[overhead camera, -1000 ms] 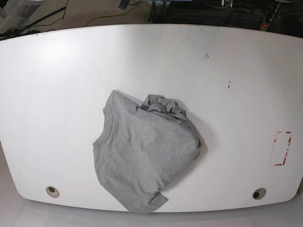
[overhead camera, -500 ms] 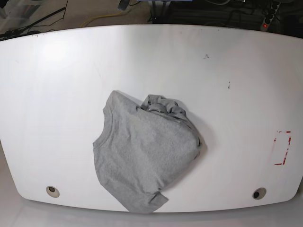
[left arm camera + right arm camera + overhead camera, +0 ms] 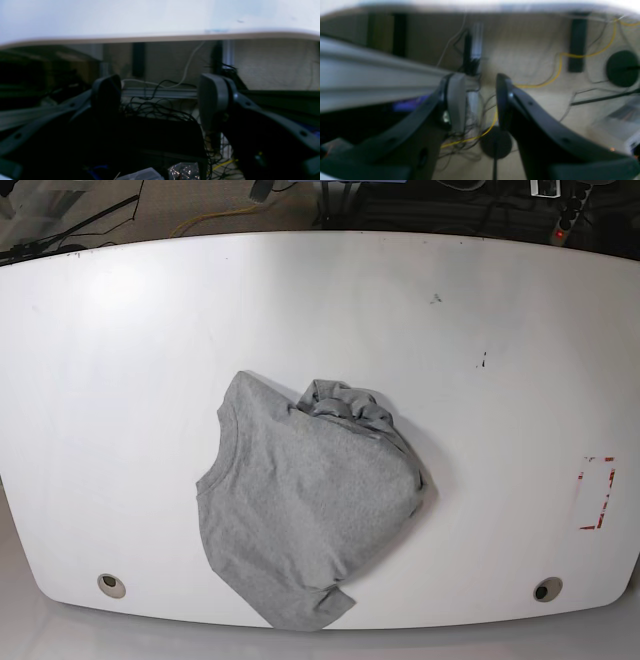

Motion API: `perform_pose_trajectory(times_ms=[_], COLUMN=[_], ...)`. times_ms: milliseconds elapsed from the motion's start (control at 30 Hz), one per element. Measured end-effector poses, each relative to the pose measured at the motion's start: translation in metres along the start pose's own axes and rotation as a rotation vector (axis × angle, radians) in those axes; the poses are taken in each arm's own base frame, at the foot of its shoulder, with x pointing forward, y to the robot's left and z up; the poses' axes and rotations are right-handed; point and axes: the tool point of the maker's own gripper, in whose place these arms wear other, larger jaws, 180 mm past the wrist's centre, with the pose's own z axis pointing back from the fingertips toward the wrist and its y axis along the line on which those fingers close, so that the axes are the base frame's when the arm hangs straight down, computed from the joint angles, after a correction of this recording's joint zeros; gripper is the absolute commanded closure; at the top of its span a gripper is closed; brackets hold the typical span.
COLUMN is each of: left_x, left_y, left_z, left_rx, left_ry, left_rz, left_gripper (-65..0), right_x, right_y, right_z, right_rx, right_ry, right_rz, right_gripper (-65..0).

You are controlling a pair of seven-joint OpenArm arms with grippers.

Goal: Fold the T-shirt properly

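Note:
The grey T-shirt [image 3: 305, 500] lies crumpled in a heap on the white table [image 3: 120, 380], a bit left of centre, with a bunched part [image 3: 345, 402] at its far side and a corner hanging near the front edge. Only a bit of my left gripper shows at the top edge of the base view. In the left wrist view my left gripper [image 3: 160, 100] is open with a wide gap and nothing between its fingers, held well above the table's height. My right gripper [image 3: 480, 97] is open with a narrower gap, also empty, and looks under the table.
Two round cable holes [image 3: 111, 585] [image 3: 547, 589] sit near the table's front corners. A red marked rectangle [image 3: 597, 493] is at the right. Cables and a yellow cord [image 3: 560, 65] lie on the floor below.

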Motion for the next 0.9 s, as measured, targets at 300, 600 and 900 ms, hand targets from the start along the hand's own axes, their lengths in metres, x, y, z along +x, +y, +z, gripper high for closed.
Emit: perform_pose_trajectory(times_ms=[300,600,900], left_x=[0.041,0.080,0.121], left_y=[0.000,-0.003,-0.003], left_z=[-0.029,-0.050,-0.067], left_rx=[0.002,0.008,0.011], left_ry=[-0.134,-0.250,-0.363], left_rz=[0.025,0.047,0.061], left_gripper=[-44.7,-57.5,-57.4], right_x=[0.059,0.105,0.147], right_y=[-0.001,0.013,0.017], right_z=[-0.035,-0.060,-0.095], right_rx=[0.014,0.060,0.075], right_ry=[-0.176,-0.301,-0.290], right_rz=[0.021,0.031,0.070], right_gripper=[-19.0,-19.5,-21.4])
